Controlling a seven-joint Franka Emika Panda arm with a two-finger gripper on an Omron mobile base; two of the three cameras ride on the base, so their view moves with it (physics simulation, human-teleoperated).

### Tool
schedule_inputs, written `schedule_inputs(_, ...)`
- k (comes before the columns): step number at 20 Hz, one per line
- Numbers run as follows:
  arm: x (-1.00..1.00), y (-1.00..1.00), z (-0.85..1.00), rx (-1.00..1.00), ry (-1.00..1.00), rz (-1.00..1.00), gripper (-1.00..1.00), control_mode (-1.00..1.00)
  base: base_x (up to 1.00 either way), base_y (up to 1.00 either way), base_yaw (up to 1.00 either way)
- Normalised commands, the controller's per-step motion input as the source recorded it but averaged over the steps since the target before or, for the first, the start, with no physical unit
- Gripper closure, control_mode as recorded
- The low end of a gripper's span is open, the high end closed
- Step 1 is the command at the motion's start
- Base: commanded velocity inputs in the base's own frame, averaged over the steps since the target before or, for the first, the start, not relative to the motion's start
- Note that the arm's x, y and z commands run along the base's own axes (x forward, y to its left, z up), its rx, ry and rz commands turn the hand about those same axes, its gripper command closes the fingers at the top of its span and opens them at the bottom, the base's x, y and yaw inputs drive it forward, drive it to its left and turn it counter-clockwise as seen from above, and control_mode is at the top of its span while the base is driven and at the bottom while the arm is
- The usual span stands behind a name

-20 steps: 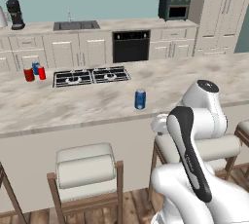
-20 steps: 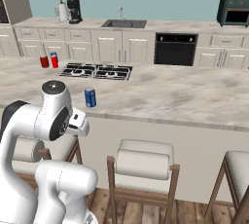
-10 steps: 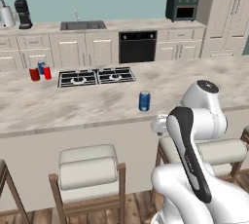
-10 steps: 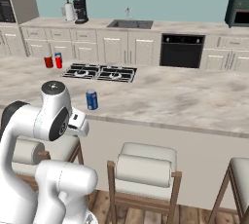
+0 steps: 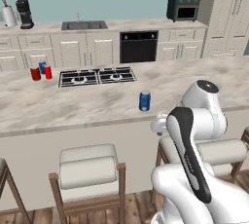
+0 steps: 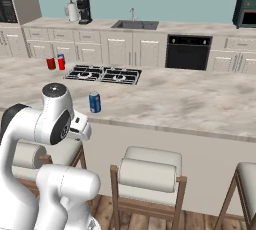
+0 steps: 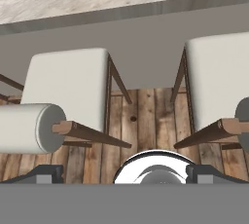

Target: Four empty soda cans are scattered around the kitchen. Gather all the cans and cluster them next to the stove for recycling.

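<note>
Whole scene sliding right — base driving, not the blue can [image 5: 144,100] near the counter's [image 5: 87,111] front edge; jaws spread, empty — pickup pending.

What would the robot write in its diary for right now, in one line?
gripper: open, holding nothing | blue can: alone on island counter | three cans: clustered beside stove | arm: folded over stools

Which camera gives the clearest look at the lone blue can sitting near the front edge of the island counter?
The left base view: the blue can stands upright and whole on the marble counter. The right base view also shows it whole, close beside the arm's white shoulder. The hand view catches just its lower part at the top edge.
</note>
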Motion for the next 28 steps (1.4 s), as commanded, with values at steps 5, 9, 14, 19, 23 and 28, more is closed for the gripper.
schedule_inputs(5, 0.00, 0.00, 0.00, 0.00, 0.00, 0.00, -1.00, 1.00, 0.00, 0.00, 0.00)
schedule_inputs(9, 0.00, 0.00, 0.00, 0.00, 0.00, 0.00, -1.00, 1.00, 0.00, 0.00, 0.00)
schedule_inputs(14, 0.00, 0.00, 0.00, 0.00, 0.00, 0.00, -1.00, 1.00, 0.00, 0.00, 0.00)
schedule_inputs(19, 0.00, 0.00, 0.20, 0.00, -0.03, 0.01, -1.00, -1.00, 0.00, 0.00, 0.00)
schedule_inputs(23, 0.04, 0.00, 0.40, 0.00, -0.06, 0.00, -1.00, -1.00, 0.00, 0.00, 0.00)
schedule_inputs(28, 0.16, -0.01, 0.33, 0.00, 0.00, 0.00, -1.00, -1.00, 0.00, 0.00, 0.00)
